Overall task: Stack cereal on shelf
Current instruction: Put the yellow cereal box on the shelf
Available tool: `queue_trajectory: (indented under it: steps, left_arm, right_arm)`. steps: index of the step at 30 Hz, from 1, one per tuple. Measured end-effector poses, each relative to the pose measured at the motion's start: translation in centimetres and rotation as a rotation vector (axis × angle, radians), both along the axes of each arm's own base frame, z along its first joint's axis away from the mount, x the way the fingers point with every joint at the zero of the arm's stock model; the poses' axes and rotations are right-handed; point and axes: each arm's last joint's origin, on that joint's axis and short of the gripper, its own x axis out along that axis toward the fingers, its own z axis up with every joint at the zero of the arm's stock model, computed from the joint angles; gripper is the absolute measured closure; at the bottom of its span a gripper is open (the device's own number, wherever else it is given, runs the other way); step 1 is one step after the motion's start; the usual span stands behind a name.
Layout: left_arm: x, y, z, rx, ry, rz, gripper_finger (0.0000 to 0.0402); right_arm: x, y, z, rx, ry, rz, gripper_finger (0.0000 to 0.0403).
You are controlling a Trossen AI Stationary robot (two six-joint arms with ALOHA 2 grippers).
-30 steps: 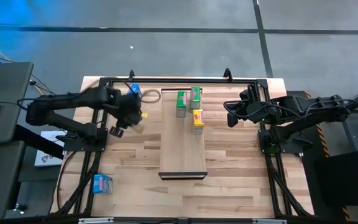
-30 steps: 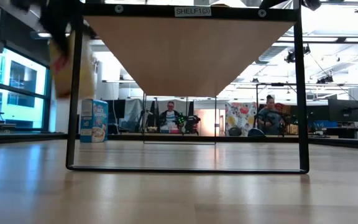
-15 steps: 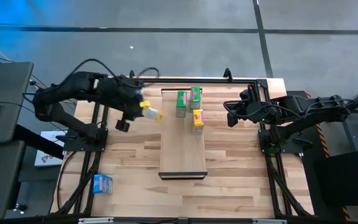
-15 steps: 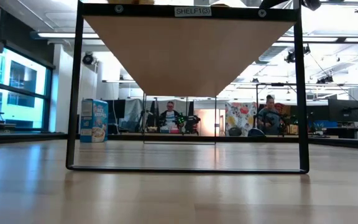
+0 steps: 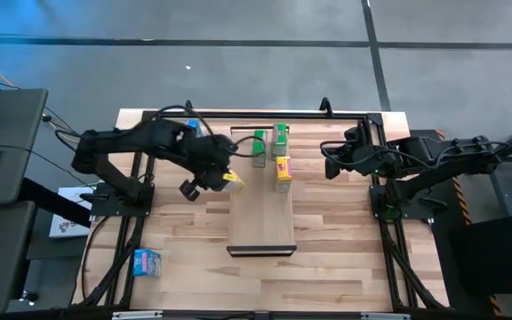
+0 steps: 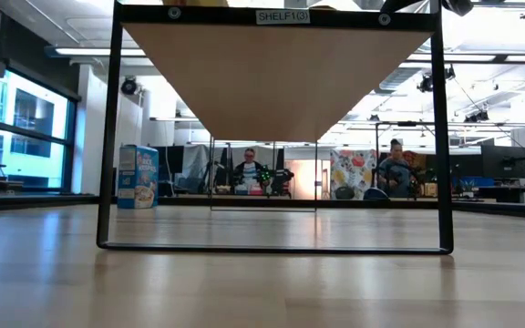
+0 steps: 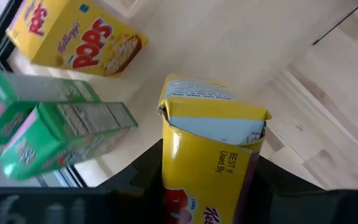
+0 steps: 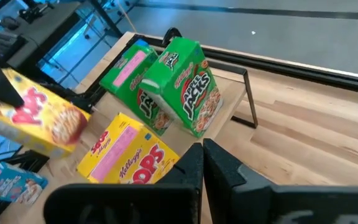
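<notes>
My left jaws point(image 5: 223, 177) grip a yellow cereal box point(image 5: 232, 179) at centre frame over the shelf point(image 5: 261, 222) edge; next, set it beside the others; right jaws point(image 5: 330, 163) closed, idle.

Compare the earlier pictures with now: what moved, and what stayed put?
The left gripper, shut on a yellow box, carried it rightward from beside the shelf to over its left edge. The three shelved boxes, the right gripper and the near blue box stayed.

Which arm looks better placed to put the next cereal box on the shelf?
The left. Its pincer already grips a yellow cereal box right at the shelf edge, near the boxes standing there. The right pincer waits empty beside the shelf.
</notes>
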Motion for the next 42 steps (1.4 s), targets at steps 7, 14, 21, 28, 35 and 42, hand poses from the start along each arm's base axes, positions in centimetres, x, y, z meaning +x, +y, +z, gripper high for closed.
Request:
queue_trajectory:
  steps: [7,14,21,28,35,42]
  left_arm:
    - [2.4,-0.2,-2.0,0.010,0.063,-0.019,0.0270]
    - [4.2,-0.4,-3.3,0.011,0.066,-0.025,0.0270]
    - [5.5,-0.5,-4.2,0.012,0.051,-0.026,0.0270]
    - [6.0,-0.6,-4.5,0.014,0.038,-0.025,0.0241]
    - [6.7,-0.8,-3.9,0.063,-0.068,-0.034,0.0176]
    - [6.6,-1.2,-3.8,0.151,-0.071,-0.005,0.0138]
  right_arm:
    - [0.0,0.0,0.0,0.000,-0.003,-0.006,0.0402]
    - [0.0,0.0,0.0,-0.009,-0.001,-0.008,0.0402]
    - [0.0,0.0,0.0,-0.011,0.000,-0.008,0.0402]
    - [0.0,0.0,0.0,-0.012,0.006,-0.007,0.0402]
    - [-0.1,0.0,-0.1,-0.004,0.017,0.003,0.0402]
    - [-0.1,0.0,-0.1,-0.003,0.017,0.005,0.0402]
